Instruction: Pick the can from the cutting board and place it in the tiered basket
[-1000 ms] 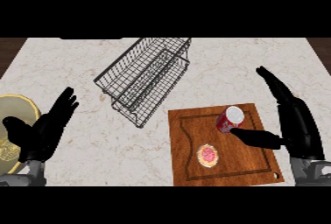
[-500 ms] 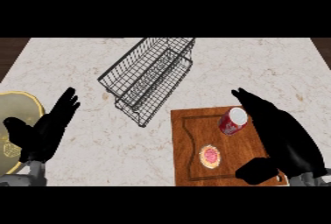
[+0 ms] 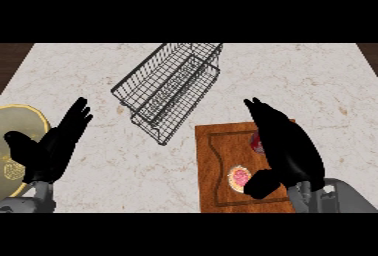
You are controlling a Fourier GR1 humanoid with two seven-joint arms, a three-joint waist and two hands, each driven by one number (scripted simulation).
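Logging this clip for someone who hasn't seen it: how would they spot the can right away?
Find the wooden cutting board at the counter's lower right, below the wire basket. The can sits near the board's upper right, mostly hidden under the right hand. It shows only as a red sliver at the hand's edge, unlike the flat round pink item lower on the board.

My right hand (image 3: pixel 286 150) lies over the cutting board (image 3: pixel 221 165), fingers straight, covering most of the can (image 3: pixel 256 144); only a red sliver shows at the hand's left edge. A small round pink thing (image 3: pixel 239 176) sits on the board just left of my thumb. The wire tiered basket (image 3: pixel 168 85) lies on the bench (image 3: pixel 310 85) beyond my fingertips, up and left. My left hand (image 3: pixel 52 147) rests open, just right of a yellow plate (image 3: pixel 18 130).
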